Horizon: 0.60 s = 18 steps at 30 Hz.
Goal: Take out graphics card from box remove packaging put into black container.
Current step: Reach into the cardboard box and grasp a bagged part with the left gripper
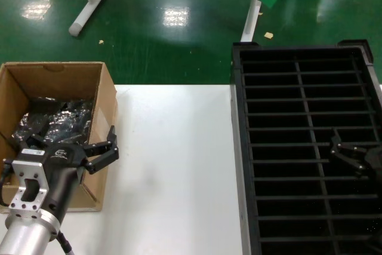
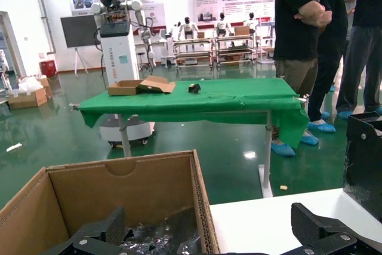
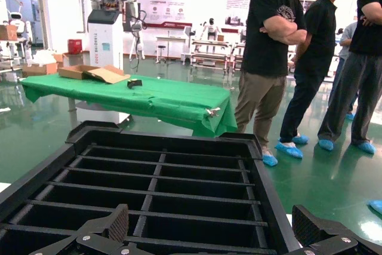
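Note:
The brown cardboard box stands open at the table's left. The crinkly silvery-grey packaging lies at its bottom. The graphics card itself does not show. My left gripper hangs open astride the box's right wall, one finger inside and one over the table. In the left wrist view, the left gripper straddles the box wall, above the packaging. The black container fills the right side. My right gripper hovers open over its slots; in the right wrist view this right gripper holds nothing above the black container.
The white table lies between box and container. Beyond its far edge are a green floor and white stand legs. Past the container, people stand near a green-covered table.

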Available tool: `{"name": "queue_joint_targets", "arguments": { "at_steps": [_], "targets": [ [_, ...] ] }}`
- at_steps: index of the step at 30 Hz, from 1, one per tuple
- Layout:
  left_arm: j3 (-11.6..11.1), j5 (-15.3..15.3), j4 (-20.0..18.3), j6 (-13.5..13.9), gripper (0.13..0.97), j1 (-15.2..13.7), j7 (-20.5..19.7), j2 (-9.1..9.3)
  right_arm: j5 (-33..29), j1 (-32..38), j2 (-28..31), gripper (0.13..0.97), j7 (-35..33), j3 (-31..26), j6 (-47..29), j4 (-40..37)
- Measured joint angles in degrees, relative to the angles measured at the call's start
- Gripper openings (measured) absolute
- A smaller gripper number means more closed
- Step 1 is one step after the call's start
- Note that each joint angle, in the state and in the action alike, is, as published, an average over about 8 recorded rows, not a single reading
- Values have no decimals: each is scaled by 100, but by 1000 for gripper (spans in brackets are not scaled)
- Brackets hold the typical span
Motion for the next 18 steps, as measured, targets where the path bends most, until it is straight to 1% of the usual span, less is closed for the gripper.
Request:
{"name": "queue_joint_targets", "arguments": {
  "at_steps": [18],
  "targets": [
    [0,0,0,0,966,0,0,0,0,0,0,966,0,0,0,0]
  ]
}}
